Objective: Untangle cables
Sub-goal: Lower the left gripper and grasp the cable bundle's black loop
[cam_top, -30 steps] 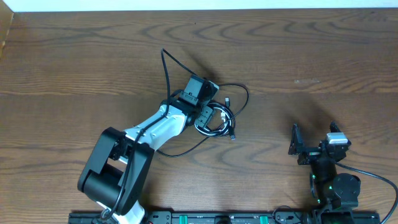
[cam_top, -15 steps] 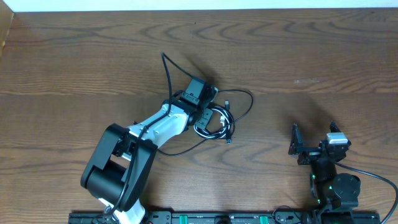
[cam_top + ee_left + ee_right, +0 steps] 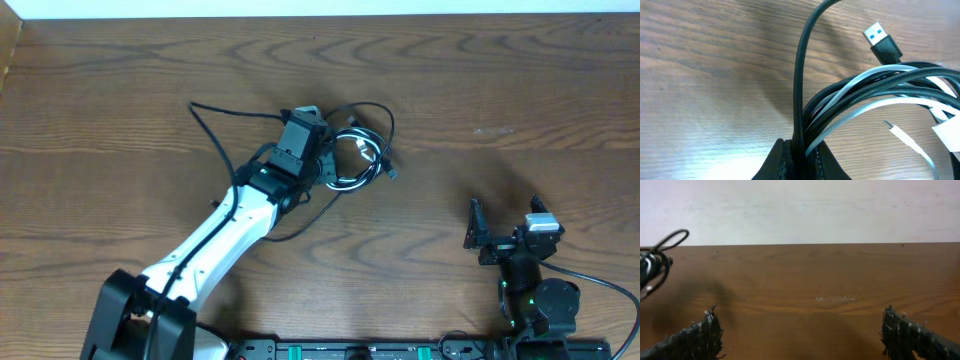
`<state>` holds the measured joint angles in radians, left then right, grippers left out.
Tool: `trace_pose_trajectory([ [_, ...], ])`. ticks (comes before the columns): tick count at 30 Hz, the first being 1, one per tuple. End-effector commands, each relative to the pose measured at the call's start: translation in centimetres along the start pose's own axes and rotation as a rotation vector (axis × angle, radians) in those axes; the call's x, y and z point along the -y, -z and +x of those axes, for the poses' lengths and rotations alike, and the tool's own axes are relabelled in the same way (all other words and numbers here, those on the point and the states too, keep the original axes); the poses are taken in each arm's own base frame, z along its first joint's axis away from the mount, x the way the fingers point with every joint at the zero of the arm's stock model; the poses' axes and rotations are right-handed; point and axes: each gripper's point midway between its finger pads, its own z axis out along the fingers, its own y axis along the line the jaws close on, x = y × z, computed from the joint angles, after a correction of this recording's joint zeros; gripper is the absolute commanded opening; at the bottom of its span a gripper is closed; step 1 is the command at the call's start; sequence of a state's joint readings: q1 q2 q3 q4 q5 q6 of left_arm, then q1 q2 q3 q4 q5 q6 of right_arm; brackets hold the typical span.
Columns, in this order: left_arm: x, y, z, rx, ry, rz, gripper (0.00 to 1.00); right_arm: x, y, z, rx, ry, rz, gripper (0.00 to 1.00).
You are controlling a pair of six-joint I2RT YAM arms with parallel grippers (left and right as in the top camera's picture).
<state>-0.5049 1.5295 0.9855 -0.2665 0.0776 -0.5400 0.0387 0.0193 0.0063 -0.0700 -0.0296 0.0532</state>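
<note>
The cables form a tangled bundle (image 3: 358,160) of black and white loops near the table's middle. My left gripper (image 3: 322,163) is shut on it, at its left side. In the left wrist view, black and white strands (image 3: 860,95) run down into the closed jaws of that gripper (image 3: 800,159), and a blue-tongued USB plug (image 3: 882,41) sticks out at the upper right. The black wire at the far left is the left arm's own. My right gripper (image 3: 505,217) rests open at the near right, well away from the bundle. Nothing lies between its fingers (image 3: 696,336).
The wooden table (image 3: 520,90) ends at a pale wall along the far edge. The right arm's base (image 3: 540,300) and its thick black wire sit at the near right. A faint pale smudge (image 3: 835,298) marks the wood ahead of the right gripper.
The left gripper closed on the bundle and lifted it as the arm stretched out. The left arm's own wire swung left. The right arm stayed still.
</note>
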Motion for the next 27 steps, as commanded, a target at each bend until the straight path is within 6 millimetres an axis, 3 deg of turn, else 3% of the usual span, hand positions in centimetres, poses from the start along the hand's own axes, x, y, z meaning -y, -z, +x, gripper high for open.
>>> trace_pose_trajectory([
  [1, 0.8, 0.4, 0.4, -0.029, 0.083, 0.055, 0.08, -0.1, 0.0, 0.1, -0.004, -0.005, -0.003, 0.99],
  [9, 1.8, 0.5, 0.9, -0.061, 0.037, 0.107, 0.08, -0.1, 0.0, 0.1, -0.004, -0.005, -0.004, 0.99],
  [18, 1.2, 0.4, 0.6, -0.023, -0.371, 0.082, 0.08, -0.1, 0.0, 0.1, -0.004, -0.005, -0.003, 0.99],
  [23, 0.9, 0.4, 0.4, -0.015, -0.387, 0.061, 0.08, -0.4, 0.0, 0.0, 0.001, -0.016, -0.021, 0.99],
  [27, 0.8, 0.4, 0.5, -0.016, -0.387, 0.061, 0.08, -2.1, 0.1, -0.2, -0.002, -0.156, -0.125, 0.99],
])
